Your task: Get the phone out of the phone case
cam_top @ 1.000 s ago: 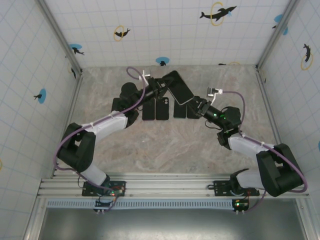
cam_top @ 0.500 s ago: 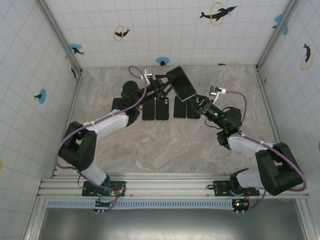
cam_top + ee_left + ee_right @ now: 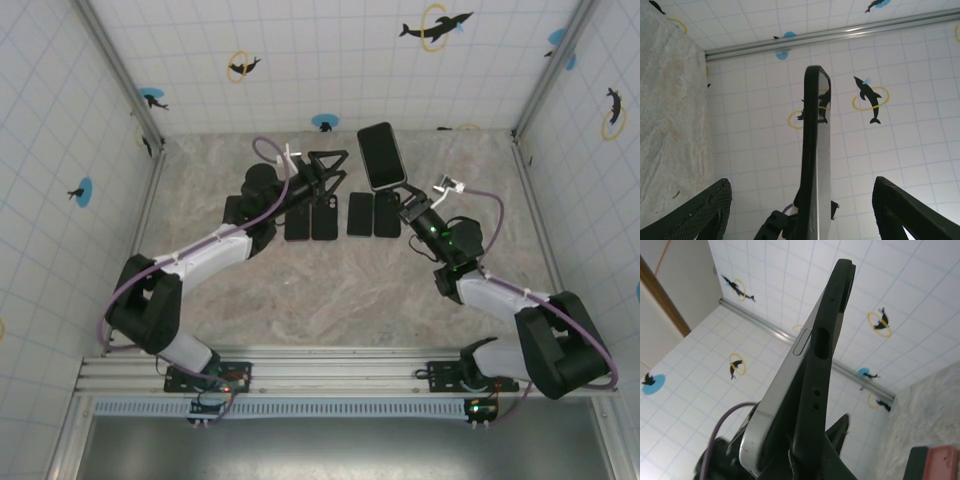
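- The phone (image 3: 382, 157), partly out of its dark phone case (image 3: 826, 357), is held up in the air over the far part of the table (image 3: 300, 290), with its broad dark face turned toward the overhead camera.
- In the right wrist view, a silver side rail of the phone is seen slanting away from the case's dark rim. The phone's lower end is already lifted free.
- The lower end of the case alone is pinched tight by the right gripper (image 3: 408, 205).
- The left gripper (image 3: 333, 172) is spread wide just beside the phone. In the left wrist view the phone is seen edge-on between the two mesh-faced fingers (image 3: 700, 212) and is touched by neither.
- Four other handsets (image 3: 323, 218) are laid flat in a row on the table beneath both grippers.
- The step in hand is judged to be a fresh grasp by the left claw, so that the case can be peeled away.
- This is best done if only the case's rim at an upper corner is caught, not the glass, while the lower end is clamped firmly.
- The corner should be bent back gently, well above the row below, so that nothing is struck if the phone springs loose.
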`<state>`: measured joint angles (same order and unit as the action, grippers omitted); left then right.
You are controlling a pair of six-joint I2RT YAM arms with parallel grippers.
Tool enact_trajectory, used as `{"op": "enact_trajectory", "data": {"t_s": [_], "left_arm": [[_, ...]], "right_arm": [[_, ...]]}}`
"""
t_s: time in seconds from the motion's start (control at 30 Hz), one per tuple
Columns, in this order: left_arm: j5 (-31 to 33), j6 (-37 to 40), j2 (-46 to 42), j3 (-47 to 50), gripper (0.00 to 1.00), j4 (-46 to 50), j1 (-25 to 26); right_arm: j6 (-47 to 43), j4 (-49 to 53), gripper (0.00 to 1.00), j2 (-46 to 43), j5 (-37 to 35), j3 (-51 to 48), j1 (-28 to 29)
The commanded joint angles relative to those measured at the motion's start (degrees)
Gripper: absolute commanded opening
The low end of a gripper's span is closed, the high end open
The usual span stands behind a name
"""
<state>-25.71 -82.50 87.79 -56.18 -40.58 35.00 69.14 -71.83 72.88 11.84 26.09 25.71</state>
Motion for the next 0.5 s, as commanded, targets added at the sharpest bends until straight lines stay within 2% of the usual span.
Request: {"op": "enact_trajectory", "data": {"t_s": [0.0, 0.23, 0.47], "left_arm": [[5.4, 0.5, -3.7, 2.3, 0.75, 1.1, 2.6], [14.7, -2.4, -6.0, 4.0, 0.69, -0.3, 9.3], [17.9, -5.3, -3.1, 1.8, 0.62, -3.3, 12.9]], "right_arm": [[-5.9, -1.4, 0.00, -2.2, -8.9, -0.2, 1.6], [-11.5, -1.2, 0.00, -0.8, -14.0, 1.1, 4.5], [-14.9, -1.3, 0.00, -0.3, -16.6, 1.4, 6.7]]}}
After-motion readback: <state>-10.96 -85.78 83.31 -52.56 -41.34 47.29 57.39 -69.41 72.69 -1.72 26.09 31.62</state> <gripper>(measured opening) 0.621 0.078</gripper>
